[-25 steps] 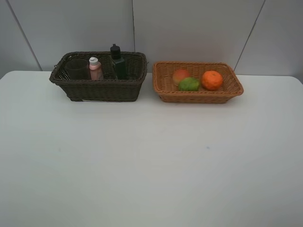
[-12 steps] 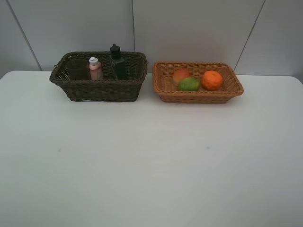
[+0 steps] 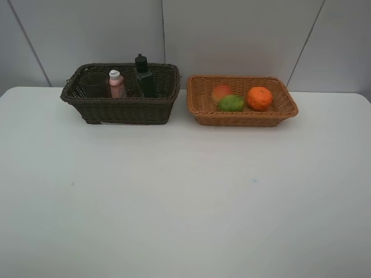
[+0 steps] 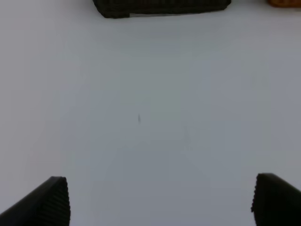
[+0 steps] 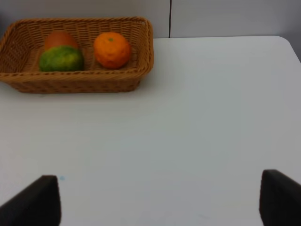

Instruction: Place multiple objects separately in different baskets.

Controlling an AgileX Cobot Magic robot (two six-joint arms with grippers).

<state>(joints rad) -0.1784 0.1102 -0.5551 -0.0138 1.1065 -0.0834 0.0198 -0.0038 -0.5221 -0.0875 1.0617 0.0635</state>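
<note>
The dark brown basket (image 3: 122,110) stands at the back left and holds the mauve cup (image 3: 93,84), the pink white-capped bottle (image 3: 116,84) and the dark pump bottle (image 3: 144,76), all upright. The tan basket (image 3: 243,118) beside it holds the peach-like fruit (image 3: 220,91), the green fruit (image 3: 231,103) and the orange (image 3: 259,98). The right wrist view shows the tan basket (image 5: 75,82), the orange (image 5: 112,49) and the green fruit (image 5: 61,59). My left gripper (image 4: 160,202) and right gripper (image 5: 157,202) are open and empty over bare table, far from the baskets.
The white table (image 3: 185,197) spreads in front of the baskets. A grey panelled wall (image 3: 232,35) stands right behind them. The dark basket's lower edge (image 4: 160,7) shows in the left wrist view. Neither arm shows in the exterior high view.
</note>
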